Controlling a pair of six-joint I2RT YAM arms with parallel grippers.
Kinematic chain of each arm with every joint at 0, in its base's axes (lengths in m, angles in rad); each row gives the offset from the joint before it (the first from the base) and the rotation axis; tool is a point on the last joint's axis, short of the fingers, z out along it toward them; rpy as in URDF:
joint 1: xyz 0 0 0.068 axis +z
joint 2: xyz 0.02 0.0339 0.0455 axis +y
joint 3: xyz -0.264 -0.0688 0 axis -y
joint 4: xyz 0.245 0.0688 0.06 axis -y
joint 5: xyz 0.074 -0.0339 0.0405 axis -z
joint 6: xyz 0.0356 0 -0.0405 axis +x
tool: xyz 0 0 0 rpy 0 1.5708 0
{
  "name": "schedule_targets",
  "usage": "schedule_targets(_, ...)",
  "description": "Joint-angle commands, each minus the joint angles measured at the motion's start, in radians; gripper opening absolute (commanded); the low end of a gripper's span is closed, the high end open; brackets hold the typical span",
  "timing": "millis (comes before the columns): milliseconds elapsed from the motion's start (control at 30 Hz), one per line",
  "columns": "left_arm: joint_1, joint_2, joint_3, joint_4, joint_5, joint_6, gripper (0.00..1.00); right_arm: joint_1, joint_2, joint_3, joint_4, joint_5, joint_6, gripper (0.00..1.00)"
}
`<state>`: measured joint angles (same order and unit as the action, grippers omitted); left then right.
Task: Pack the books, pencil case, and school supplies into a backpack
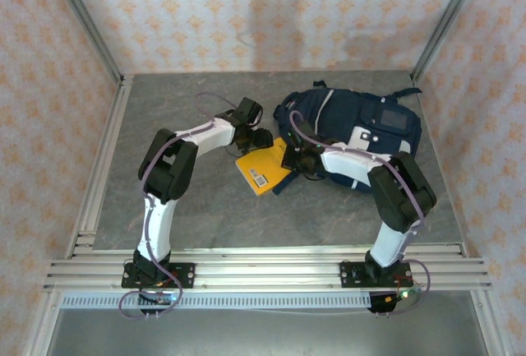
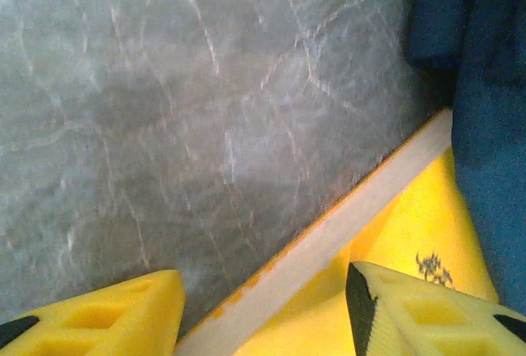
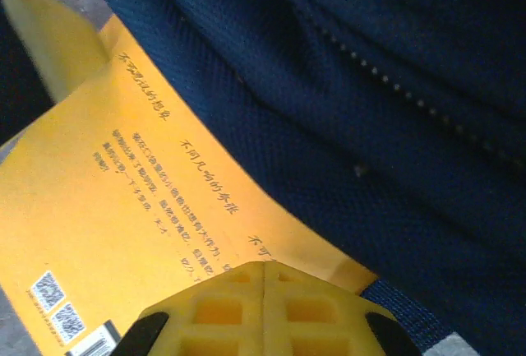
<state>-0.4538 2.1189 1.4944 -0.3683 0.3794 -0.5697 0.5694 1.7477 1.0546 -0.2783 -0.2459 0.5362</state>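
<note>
The navy backpack (image 1: 362, 130) lies at the right of the table. An orange-yellow book (image 1: 263, 171) lies flat at its left side, one end tucked under the blue fabric (image 3: 370, 126). My left gripper (image 1: 261, 139) stands open at the book's far corner. In its wrist view its yellow fingers (image 2: 99, 315) straddle the book's pale page edge (image 2: 362, 200), one over the table and one over the cover. My right gripper (image 1: 289, 159) is shut, nothing visible between its fingers, with its tips (image 3: 263, 270) at the book's printed cover (image 3: 123, 208) beside the backpack.
The grey stone-patterned table (image 1: 197, 208) is fenced by aluminium rails at the left (image 1: 99, 175) and along the near edge (image 1: 263, 270). Patterned walls close the back and both sides.
</note>
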Motion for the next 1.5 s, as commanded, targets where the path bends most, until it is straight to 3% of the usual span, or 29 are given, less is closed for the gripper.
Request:
schedule_targets(0,-0.041,-0.057,-0.118,-0.052,0.087,-0.052,0.56,0.004,0.024,0.050,-0.111,0.076,-0.046,0.11)
schedule_targets(400,-0.147,-0.284,-0.402,0.085,0.102,-0.169,0.56,0.004,0.026,0.018,-0.240,0.200,-0.132,0.31)
schedule_targets(567,-0.184,-0.345,-0.469,0.133,0.106,-0.212,0.56,0.004,-0.018,-0.058,-0.247,0.203,-0.121,0.33)
schedule_targets(733,-0.185,-0.388,-0.451,0.024,-0.028,-0.133,0.56,0.003,-0.095,-0.126,-0.253,0.220,-0.121,0.35)
schedule_targets(833,-0.184,-0.378,-0.425,0.001,-0.046,-0.111,0.57,0.003,-0.138,-0.155,-0.262,0.228,-0.118,0.36)
schedule_targets(1267,-0.191,-0.267,-0.299,0.005,-0.007,-0.089,0.57,0.003,-0.220,-0.253,-0.264,0.177,-0.087,0.39)
schedule_targets(1467,-0.202,-0.232,-0.316,0.034,0.019,-0.098,0.57,0.003,-0.192,-0.279,-0.206,0.026,-0.085,0.41)
